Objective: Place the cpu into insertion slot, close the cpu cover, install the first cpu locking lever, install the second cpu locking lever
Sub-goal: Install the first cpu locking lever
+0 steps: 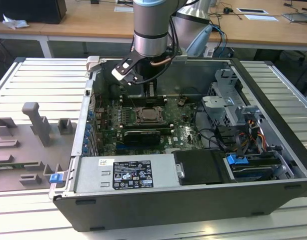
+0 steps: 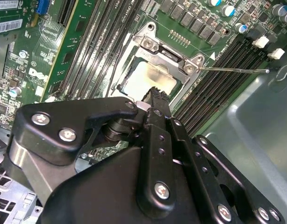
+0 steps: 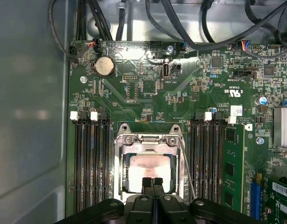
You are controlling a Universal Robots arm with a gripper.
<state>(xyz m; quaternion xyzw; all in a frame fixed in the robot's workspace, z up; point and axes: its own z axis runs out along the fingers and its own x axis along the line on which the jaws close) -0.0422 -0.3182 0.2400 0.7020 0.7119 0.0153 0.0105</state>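
Note:
The cpu (image 3: 148, 169) lies in the insertion slot (image 1: 149, 116), its pale metal top showing through the cut-out of the cpu cover (image 3: 148, 140). The cover lies flat over the chip in both wrist views, with the cpu (image 2: 152, 78) framed by the cover (image 2: 168, 52). My gripper (image 3: 152, 182) hangs just over the chip's near edge with its fingers pressed together and nothing between them. One thin wire locking lever (image 2: 234, 70) sticks out from a socket corner across the memory slots, and another runs slanted beside the socket (image 3: 188, 169). In the exterior view the gripper (image 1: 150, 95) is inside the case above the socket.
Long memory slots (image 3: 89, 163) flank the socket on both sides. A black card (image 1: 139, 135) sits in front of the socket. Drive cages and cables (image 1: 233, 125) fill the exterior view's right of the case (image 1: 273, 100). A grey fixture tray (image 1: 28, 140) lies at the exterior view's left.

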